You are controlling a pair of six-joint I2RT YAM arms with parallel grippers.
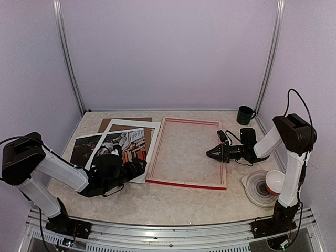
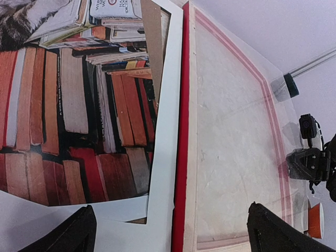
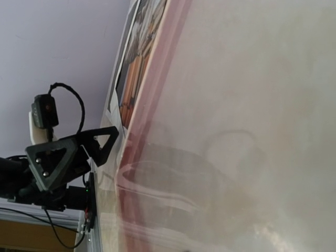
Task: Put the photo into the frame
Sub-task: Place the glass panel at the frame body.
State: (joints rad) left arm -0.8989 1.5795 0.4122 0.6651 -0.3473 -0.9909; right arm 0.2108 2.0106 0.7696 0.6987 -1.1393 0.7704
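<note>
- Broadly, a pale marbled table (image 1: 173, 205) fills the enclosure, with the arms' bases at its near edge.
- Next in size, the frame (image 1: 186, 184) lies flat at the centre of the table. Its red edges surround a see-through pane, and the marbling shows through it.
- Left of the frame lies the photo (image 1: 84, 148), flat and turned at a slant. The left wrist view shows its rows of orange and red books.
- A white mat (image 1: 134, 124) rests on top of the photo, and part of the print shows in its window. The mat's right edge runs just beside the frame's left rail.
- A brown board (image 1: 118, 122) shows from under the far side of the mat and photo.
- The left gripper (image 1: 131, 168) is low over the near right corner of the photo and mat. Its 2 fingers (image 2: 73, 233) are spread wide and hold nothing.
- The right gripper (image 1: 210, 153) is over the right part of the pane and points left. Its jaws look close together from above, but whether they are fully closed cannot be told.
- A stack of plates (image 1: 254, 191) sits near the right arm's base.
- An orange-and-white bowl (image 1: 274, 182) sits on the plates.
- A dark green mug (image 1: 244, 115) stands at the far right, well apart from the frame.
</note>
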